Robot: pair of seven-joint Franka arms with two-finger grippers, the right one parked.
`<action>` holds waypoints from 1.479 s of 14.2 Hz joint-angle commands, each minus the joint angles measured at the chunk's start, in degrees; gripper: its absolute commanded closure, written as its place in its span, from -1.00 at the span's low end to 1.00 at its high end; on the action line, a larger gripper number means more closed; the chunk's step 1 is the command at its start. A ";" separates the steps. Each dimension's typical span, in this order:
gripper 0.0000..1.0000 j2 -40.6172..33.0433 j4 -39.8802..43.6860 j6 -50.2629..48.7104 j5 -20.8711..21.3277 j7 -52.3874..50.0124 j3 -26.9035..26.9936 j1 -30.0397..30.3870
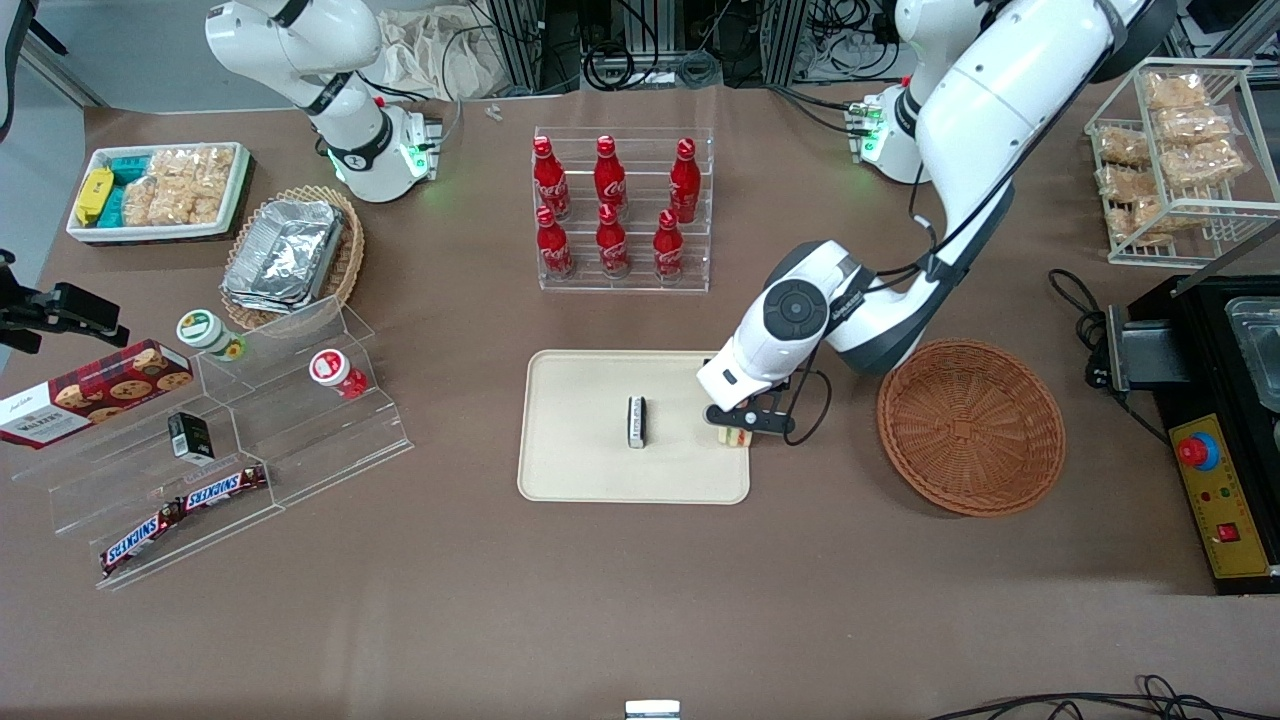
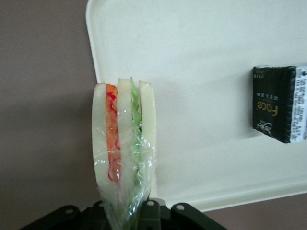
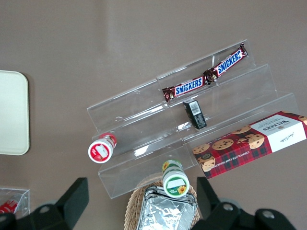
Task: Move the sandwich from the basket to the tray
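I am holding the sandwich (image 2: 123,153) pinched in the gripper (image 1: 745,424), hanging over the tray's (image 1: 590,460) edge nearest the emptied basket (image 1: 970,427), apart from a small black packet (image 1: 636,421). I am judging this the placing step: next, lowering inward, then releasing.

A brown table (image 1: 600,620) fills nearly the whole front view, evenly lit from above with soft shadows. Along its edge farthest from the front camera, black cables (image 1: 640,60) coil around aluminium frame posts (image 1: 520,40), with crumpled pale cloth (image 1: 440,50) beside them. A strip of grey floor (image 1: 120,40) shows past the table corner toward the parked arm's end. At the working arm's end a black machine (image 1: 1225,430) with a yellow control panel and red button sits at the table's edge, more cables (image 1: 1080,310) trailing to it.
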 commanded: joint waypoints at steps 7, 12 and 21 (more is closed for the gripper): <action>-0.99 -7.55 1.35 1.01 0.02 -4.71 0.14 0.89; -0.99 -19.08 7.66 -10.82 -5.50 -4.83 7.50 0.89; -1.00 -29.09 24.22 -50.92 -20.73 22.52 26.84 0.18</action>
